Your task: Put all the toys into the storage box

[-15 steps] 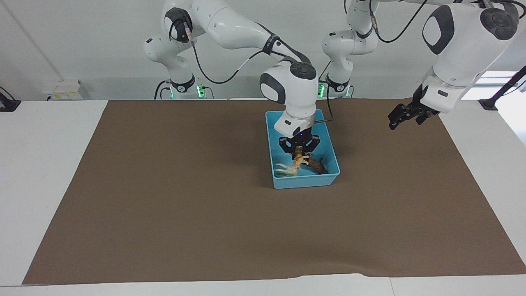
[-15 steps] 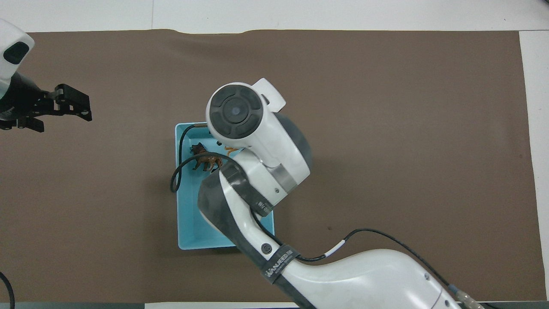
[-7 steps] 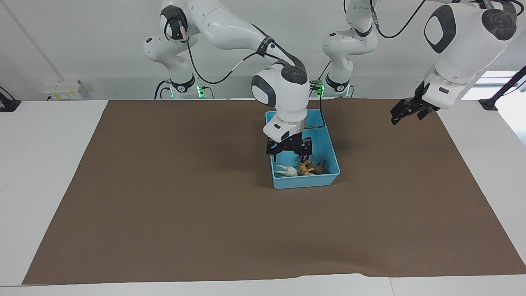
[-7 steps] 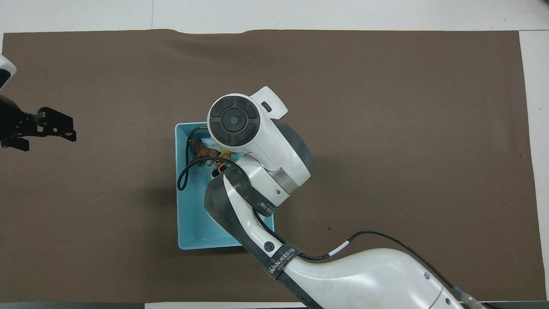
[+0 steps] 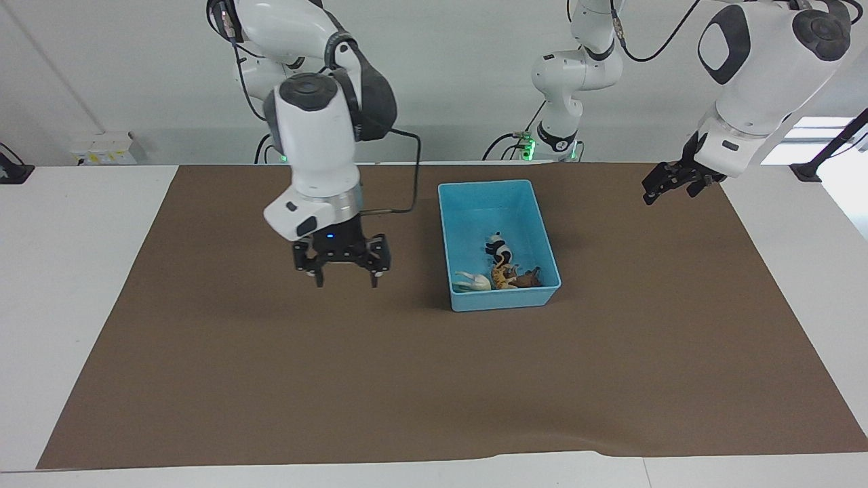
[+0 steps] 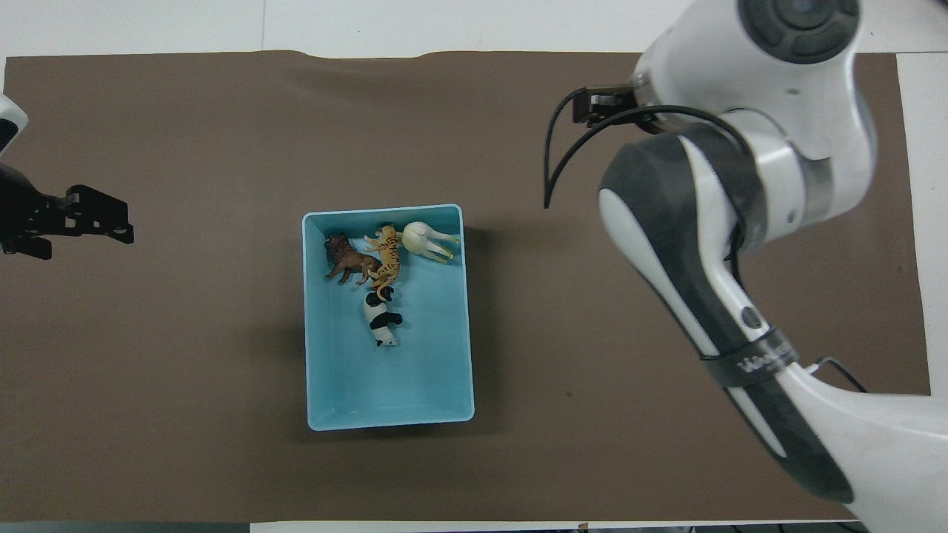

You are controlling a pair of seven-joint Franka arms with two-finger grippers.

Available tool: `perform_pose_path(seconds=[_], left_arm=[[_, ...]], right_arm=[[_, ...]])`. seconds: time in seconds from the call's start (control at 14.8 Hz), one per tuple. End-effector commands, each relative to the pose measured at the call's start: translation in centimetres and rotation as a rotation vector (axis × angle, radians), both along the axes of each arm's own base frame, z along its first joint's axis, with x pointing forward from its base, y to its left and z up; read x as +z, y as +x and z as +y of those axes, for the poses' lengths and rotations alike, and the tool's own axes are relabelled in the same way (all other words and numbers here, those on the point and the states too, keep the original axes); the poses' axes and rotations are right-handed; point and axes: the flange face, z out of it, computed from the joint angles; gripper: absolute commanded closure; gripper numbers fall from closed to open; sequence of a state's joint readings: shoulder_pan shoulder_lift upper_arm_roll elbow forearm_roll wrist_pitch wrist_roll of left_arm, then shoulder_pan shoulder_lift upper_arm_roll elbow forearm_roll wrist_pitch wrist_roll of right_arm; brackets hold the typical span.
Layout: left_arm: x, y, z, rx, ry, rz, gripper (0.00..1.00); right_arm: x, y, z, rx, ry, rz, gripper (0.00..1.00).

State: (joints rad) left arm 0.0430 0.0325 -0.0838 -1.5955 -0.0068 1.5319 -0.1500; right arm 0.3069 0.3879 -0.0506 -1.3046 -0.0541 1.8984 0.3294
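Light blue rectangular plastic box (image 5: 544, 234) holds four small plastic animal figurines (image 6: 381, 260). Right hand (image 5: 344, 279) spread wide, empty, beside box. Left hand (image 5: 661, 193) waits aloft; spread wide.

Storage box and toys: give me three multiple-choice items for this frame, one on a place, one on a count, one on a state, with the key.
1. Where does the panda lie in the storage box?
A. Nearer to the robots than the other three toys
B. On the brown mat beside the box
C. On top of the cream toy

2. How many toys are in the box?
A. Two
B. Three
C. Four

3. What is the state of the right tool?
A. Shut on the panda
B. Open and empty, over the mat
C. Resting inside the box

Key:
1 A: it lies lower in the overhead view than the brown toy, the spotted cat and the cream toy.
2 C: those four show in the box.
3 B: its fingers stand apart with nothing between them, over the brown mat toward the right arm's end.
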Motion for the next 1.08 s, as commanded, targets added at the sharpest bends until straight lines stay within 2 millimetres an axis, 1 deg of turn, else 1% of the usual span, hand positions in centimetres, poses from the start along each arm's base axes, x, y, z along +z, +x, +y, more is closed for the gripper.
perform_pose_path(seconds=[0.0, 0.07, 0.13, 0.2, 0.27, 0.4, 0.47, 0.61, 0.74, 0.81, 0.94, 1.01], left_arm=[[1.1, -1.6, -0.2, -0.012, -0.012, -0.004, 0.00], [1.5, -2.1, -0.2, -0.014, -0.011, 0.004, 0.00], [1.4, -2.2, -0.2, -0.014, -0.011, 0.015, 0.00], [1.3, -2.3, -0.2, -0.014, -0.011, 0.019, 0.00], [1.3, -2.3, -0.2, -0.015, -0.011, 0.018, 0.00], [1.4, -2.3, -1.3, -0.031, -0.010, 0.007, 0.00], [1.4, -2.3, -1.7, -0.035, -0.010, 0.007, 0.00], [1.4, -2.3, -1.7, -0.038, -0.010, 0.006, 0.00], [1.9, -2.1, -1.7, -0.040, -0.012, -0.011, 0.00], [1.9, -2.0, -1.7, -0.040, -0.012, -0.017, 0.00], [1.9, -1.8, -1.7, -0.039, -0.013, -0.035, 0.00], [2.0, -1.8, -1.7, -0.038, -0.013, -0.040, 0.00]], right_arm=[[1.3, 0.1, -6.7, -0.024, -0.005, 0.015, 0.00], [1.9, 0.2, -9.6, -0.041, -0.010, 0.015, 0.00], [2.6, -0.1, -12.0, -0.043, -0.016, 0.023, 0.00], [3.1, -0.6, -14.6, -0.062, -0.020, 0.050, 0.00], [4.2, -1.6, -16.4, -0.082, -0.019, 0.076, 0.00], [6.4, -4.3, -18.9, -0.107, -0.016, 0.152, 0.00], [7.6, -6.0, -20.1, -0.105, 0.023, 0.198, 0.00], [8.8, -8.5, -22.3, -0.037, 0.037, 0.232, 0.00], [8.9, -10.1, -24.6, -0.020, 0.041, 0.234, 0.00], [8.9, -10.7, -25.2, -0.029, 0.044, 0.230, 0.00], [8.6, -11.7, -25.3, -0.043, 0.043, 0.213, 0.00], [8.1, -12.5, -25.4, -0.046, 0.044, 0.204, 0.00]])
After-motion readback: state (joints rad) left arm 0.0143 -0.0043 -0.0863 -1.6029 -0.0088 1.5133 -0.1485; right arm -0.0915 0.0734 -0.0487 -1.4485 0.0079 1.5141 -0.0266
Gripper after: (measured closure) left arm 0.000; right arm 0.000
